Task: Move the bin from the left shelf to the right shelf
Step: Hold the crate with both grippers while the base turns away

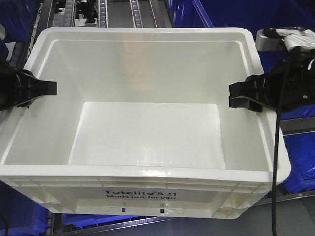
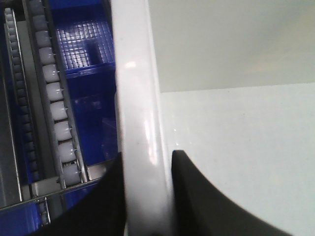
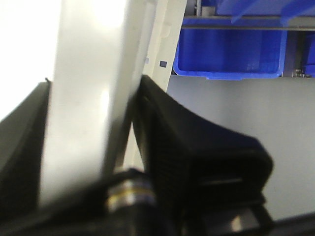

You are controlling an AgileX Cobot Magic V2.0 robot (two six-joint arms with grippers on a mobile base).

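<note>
Both my arms are on the white bin right now, 1 on each short side. My left gripper is clamped on the left wall, with 1 black finger reaching in over the edge. In the left wrist view the glossy rim runs straight up between my 2 fingers, and both press against it. Over on the other side, my right gripper bites the right wall the same way, and its black cable hangs down across the bin's outer corner. The right wrist view backs that up: the white wall sits pinched between my 2 black pads, touching both.

The bin is open-topped, showing its bare textured floor. Its near wall carries a printed label reading "Totelife 521, Made just for you". The bin fills most of the front view, spanning the space between my 2 grippers. Past its far wall I see roller rails. By my left gripper, a line of white rollers runs alongside the rim, a little apart from it. Blue crates sit lower down to the right, and another blue crate shows beyond my right gripper. Whether the bin rests on anything beneath it, I cannot tell, nor which shelf it is at.
</note>
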